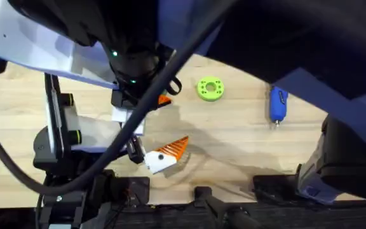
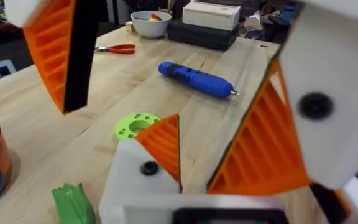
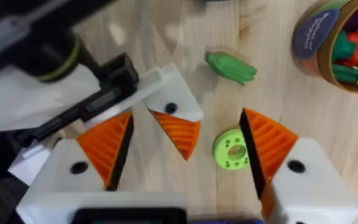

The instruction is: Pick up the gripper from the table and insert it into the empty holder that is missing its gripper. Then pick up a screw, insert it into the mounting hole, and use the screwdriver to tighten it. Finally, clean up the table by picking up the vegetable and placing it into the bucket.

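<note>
Both arms hang close over the middle of the wooden desk [image 2: 36, 106]. The left gripper [image 2: 166, 102] has its orange ribbed fingers [image 2: 58, 50] spread wide apart with nothing between them, and the right gripper [image 3: 186, 115] stands just as open. Below them, seen through both gaps, is the holder [image 3: 166, 102], a white block on a black arm. The gripper [image 3: 178, 130], the small orange wedge, sits against the holder, though I can't tell whether it is fully seated. The green disc [image 3: 232, 149] lies flat just beside it. The screwdriver [image 1: 277, 105] lies on its side towards the right of the desk, well apart from the disc. From the right wrist, the green vegetable [image 3: 230, 67] lies on the bare wood near the bucket [image 3: 309, 37], which already has colourful pieces inside. Red-handled pliers [image 2: 117, 48] and a white bowl [image 2: 151, 23] sit at the far end.
</note>
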Available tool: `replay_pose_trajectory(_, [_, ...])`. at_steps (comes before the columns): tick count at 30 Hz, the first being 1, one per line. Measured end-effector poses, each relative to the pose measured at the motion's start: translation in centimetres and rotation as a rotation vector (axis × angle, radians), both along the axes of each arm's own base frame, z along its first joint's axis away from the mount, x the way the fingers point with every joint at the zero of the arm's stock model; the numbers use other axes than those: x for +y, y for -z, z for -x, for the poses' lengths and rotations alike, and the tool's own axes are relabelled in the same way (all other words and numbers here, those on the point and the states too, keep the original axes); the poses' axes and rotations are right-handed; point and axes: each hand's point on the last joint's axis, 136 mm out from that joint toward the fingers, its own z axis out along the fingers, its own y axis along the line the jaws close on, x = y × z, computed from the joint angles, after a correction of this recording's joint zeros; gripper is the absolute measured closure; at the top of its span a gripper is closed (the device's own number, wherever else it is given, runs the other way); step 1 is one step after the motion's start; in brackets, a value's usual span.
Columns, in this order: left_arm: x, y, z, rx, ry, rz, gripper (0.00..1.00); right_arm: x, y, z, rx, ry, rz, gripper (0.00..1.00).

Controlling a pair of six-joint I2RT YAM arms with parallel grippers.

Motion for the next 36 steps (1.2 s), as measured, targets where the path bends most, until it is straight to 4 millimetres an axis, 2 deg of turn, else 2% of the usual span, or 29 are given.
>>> replay_pose_trajectory(7, [0.0,0.0,0.1,0.000,0.003,0.000,0.015,0.0,-0.3,0.0,-0.002,0.000,-0.004,0.010])
replay_pose_trajectory(13, [0.0,0.0,0.1,0.000,0.004,0.000,0.015,0.0,-2.3,-0.5,-0.007,0.072,-0.076,0.010])
replay_pose_trajectory(15, [0.0,0.0,0.1,0.000,0.004,0.000,0.015,-1.1,-3.1,-0.7,0.003,0.126,-0.088,0.008])
replay_pose_trajectory(24, [0.0,0.0,0.1,0.000,0.004,0.000,0.016,-9.0,-7.0,-3.0,0.051,0.514,-0.142,0.010])
replay_pose_trajectory(27, [0.0,0.0,0.1,0.000,0.004,0.000,0.014,-10.9,-7.4,-3.9,0.065,0.648,-0.160,0.009])
replay_pose_trajectory(32, [0.0,0.0,0.1,0.000,0.006,0.001,0.016,-12.7,-7.4,-5.7,0.081,0.820,-0.186,0.011])
replay_pose_trajectory(36, [0.0,0.0,0.1,0.000,0.007,0.001,0.014,-14.3,-7.2,-6.1,0.089,0.903,-0.187,0.011])
